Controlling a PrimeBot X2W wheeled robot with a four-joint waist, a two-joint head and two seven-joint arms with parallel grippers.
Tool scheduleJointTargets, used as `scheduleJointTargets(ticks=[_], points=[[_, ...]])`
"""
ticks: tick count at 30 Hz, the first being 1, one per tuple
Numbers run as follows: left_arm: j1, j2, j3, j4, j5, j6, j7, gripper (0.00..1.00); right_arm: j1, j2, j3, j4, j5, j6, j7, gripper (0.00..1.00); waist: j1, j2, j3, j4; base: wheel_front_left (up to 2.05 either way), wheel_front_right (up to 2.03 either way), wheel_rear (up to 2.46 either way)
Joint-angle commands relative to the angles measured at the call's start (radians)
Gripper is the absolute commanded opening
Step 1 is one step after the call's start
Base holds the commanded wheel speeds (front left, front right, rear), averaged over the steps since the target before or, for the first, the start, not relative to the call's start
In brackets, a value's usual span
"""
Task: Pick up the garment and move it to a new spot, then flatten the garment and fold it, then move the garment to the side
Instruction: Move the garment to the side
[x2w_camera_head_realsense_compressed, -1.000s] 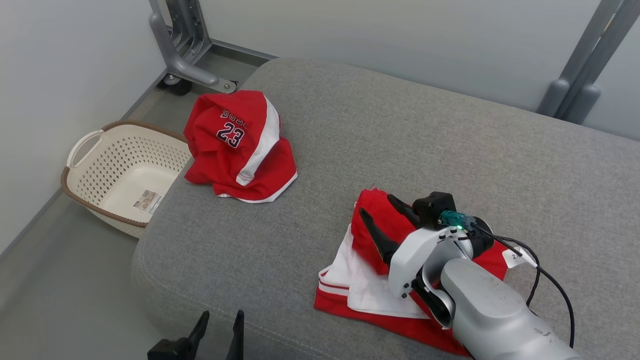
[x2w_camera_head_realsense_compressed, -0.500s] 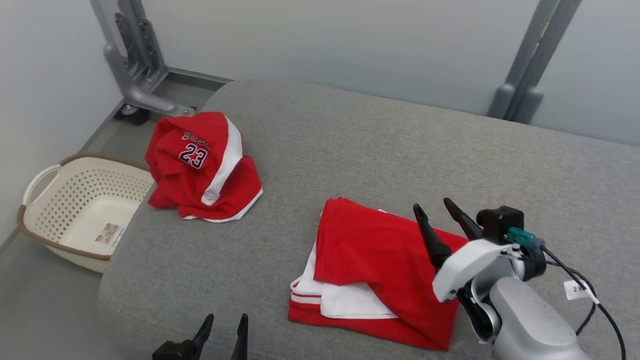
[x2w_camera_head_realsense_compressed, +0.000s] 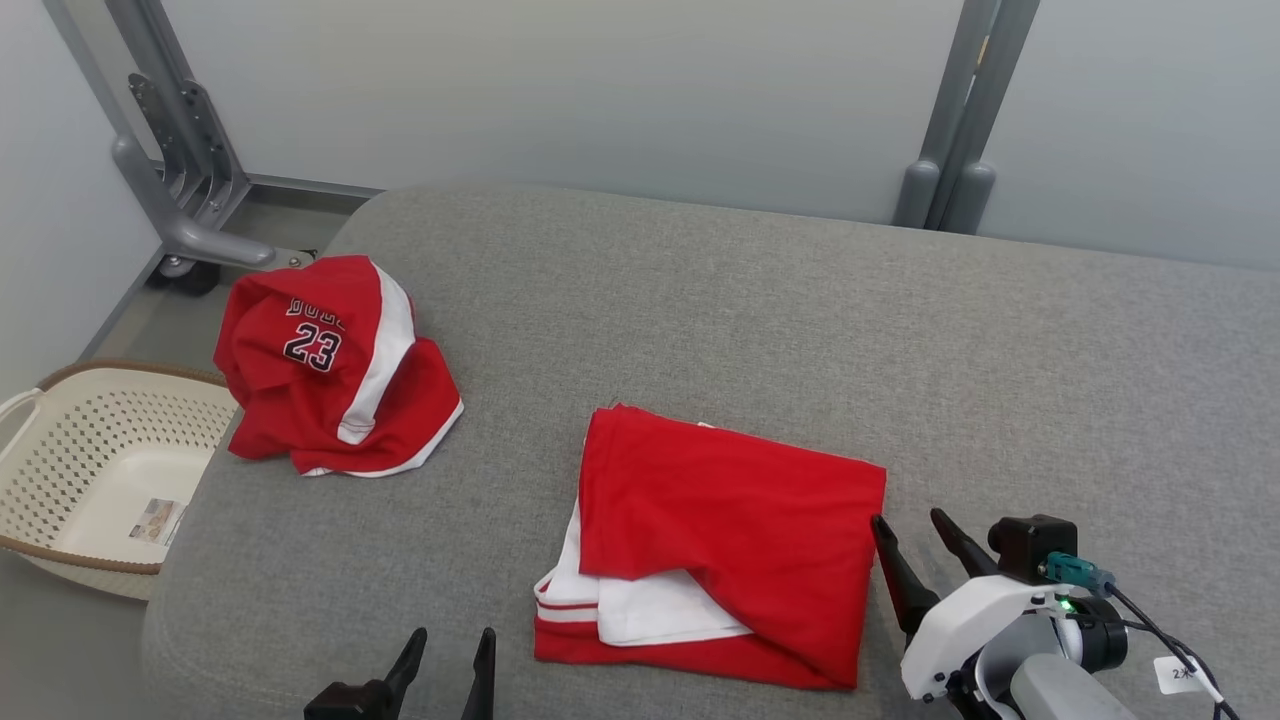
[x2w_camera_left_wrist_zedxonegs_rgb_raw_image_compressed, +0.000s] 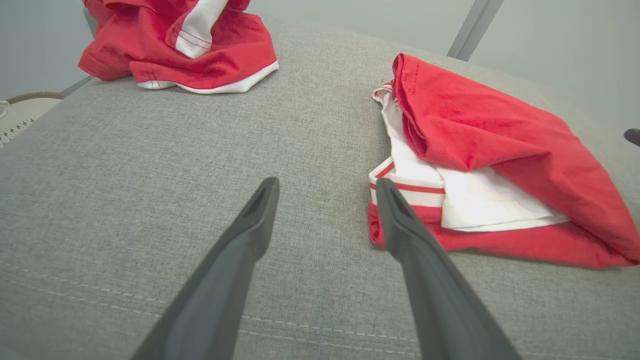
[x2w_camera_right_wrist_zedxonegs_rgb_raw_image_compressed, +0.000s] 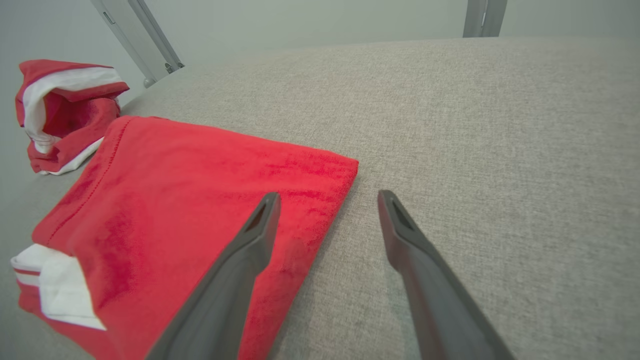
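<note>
Around your work on the grey cushion (x2w_camera_head_realsense_compressed: 760, 300) there is a second red garment, a crumpled jersey (x2w_camera_head_realsense_compressed: 330, 370) with "23" on it, bunched at the far left corner and well apart from the piece you are handling. A cream perforated basket (x2w_camera_head_realsense_compressed: 40, 470) sits on the floor off the cushion's left side. A grey wheeled stand leg (x2w_camera_head_realsense_compressed: 190, 230) is beyond the jersey, and a grey post (x2w_camera_head_realsense_compressed: 960, 110) rises against the wall behind the cushion. Nothing lies between either tool and the folded garment (x2w_camera_head_realsense_compressed: 720, 530); the cushion to its right and beyond it is bare.

That garment rests near the front middle of the cushion as a flat, almost square packet. It is a little wider from left to right, and its far edge slants toward you as it runs right. A smooth red layer covers the top. White cloth and a red-striped hem peek out at the near left corner, so the stacked layers show on that side.

Your right tool (x2w_camera_head_realsense_compressed: 907, 520) has its fingers spread and holds nothing. It sits just beside the garment's right edge; from the right wrist camera one finger overlaps the red cloth, and you cannot tell if it touches. Your left tool (x2w_camera_head_realsense_compressed: 451, 635) is also spread and empty, low at the cushion's front edge. It points up the cushion, just left of the striped corner.
</note>
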Motion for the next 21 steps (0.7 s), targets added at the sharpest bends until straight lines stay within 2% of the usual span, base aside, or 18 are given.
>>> scheduleJointTargets(ticks=[1,21], points=[[0.005,0.001,0.000,0.002,0.010,-0.004,-0.003,1.00,0.013,0.003,-0.005,0.011,0.007,-0.001,-0.002,1.00,0.0000,-0.0001,0.005,0.012,0.00,0.00,0.00],[-0.024,0.010,-0.008,-0.012,0.021,-0.004,-0.003,1.00,-0.028,0.040,-0.070,0.179,0.000,-0.001,-0.002,1.00,0.0000,-0.0001,0.049,0.161,0.00,0.00,0.00]])
